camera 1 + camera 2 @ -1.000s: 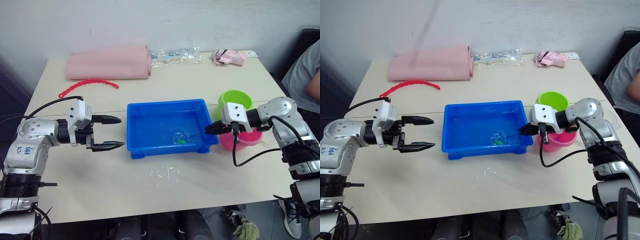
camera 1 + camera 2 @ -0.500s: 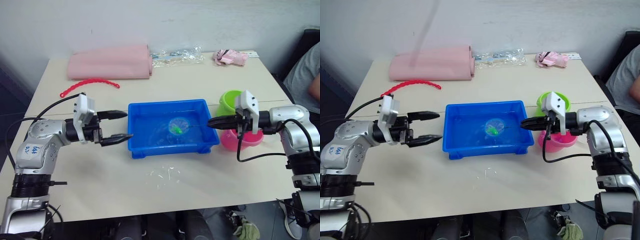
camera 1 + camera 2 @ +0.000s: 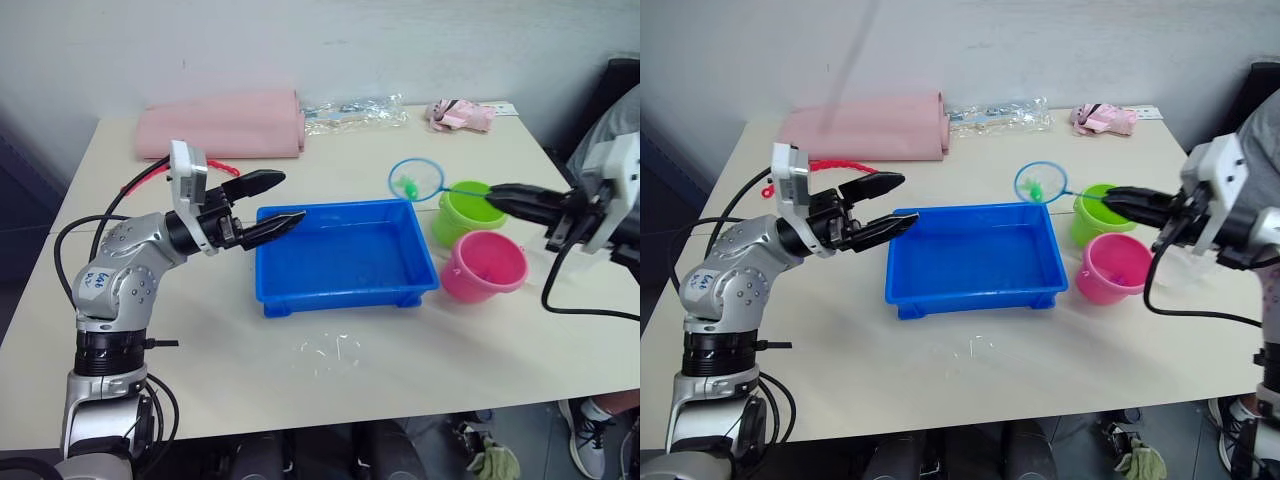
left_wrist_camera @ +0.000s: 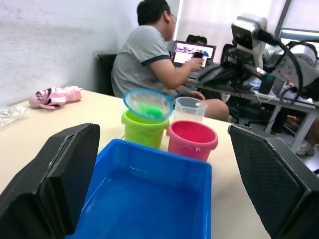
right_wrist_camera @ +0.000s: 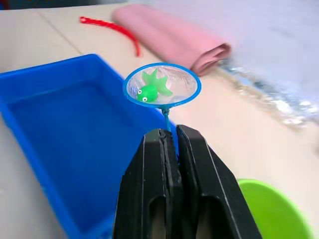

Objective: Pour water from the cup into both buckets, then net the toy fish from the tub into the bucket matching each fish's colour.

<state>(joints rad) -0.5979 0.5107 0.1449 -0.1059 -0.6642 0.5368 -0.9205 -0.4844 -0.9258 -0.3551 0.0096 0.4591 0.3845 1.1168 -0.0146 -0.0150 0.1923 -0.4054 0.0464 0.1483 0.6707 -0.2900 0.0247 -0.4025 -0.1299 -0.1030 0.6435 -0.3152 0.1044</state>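
Observation:
The blue tub [image 3: 345, 255] sits mid-table with water in it. My right gripper [image 3: 493, 194] is shut on the net's thin handle. The net [image 3: 416, 179] hangs in the air over the tub's far right corner, just left of the lime green bucket [image 3: 470, 212]. A green toy fish [image 5: 152, 87] lies in its mesh. The pink bucket [image 3: 484, 266] stands in front of the green one. The clear cup [image 4: 190, 109] stands just right of the two buckets. My left gripper [image 3: 293, 196] is open, raised above the tub's far left corner, holding nothing.
A folded pink cloth [image 3: 220, 125], a red strap [image 3: 150, 172], a clear plastic bag [image 3: 352, 108] and a small pink item [image 3: 458, 114] lie along the table's far side. A wet patch [image 3: 330, 350] marks the table in front of the tub. A person [image 4: 149, 55] sits past the right end.
My right gripper lifted the net with the green fish out of the tub and carried it up and right, beside the green bucket. My left arm rose and swung toward the tub's far left corner.

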